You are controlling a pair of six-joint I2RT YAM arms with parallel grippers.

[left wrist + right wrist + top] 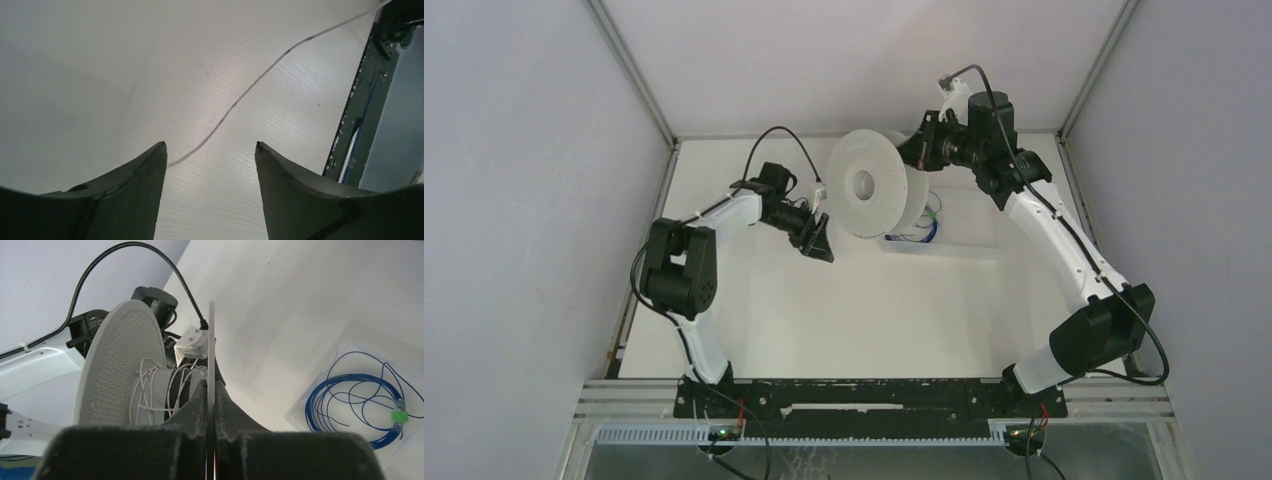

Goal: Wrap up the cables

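Early stage: left gripper [210, 145], at 8 o'clock of the spool [869, 185], hangs open with the thin cable [260, 78] lying unheld on the table [100, 75] and running off toward 2 o'clock, while right gripper [211, 390], at the spool's 2 o'clock, pinches its rim, with only a few loose turns on the hub, so most winding looks left.

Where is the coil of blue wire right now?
The blue wire coil lies on the table, right side of the right wrist view; from above it shows at the white spool's lower right.
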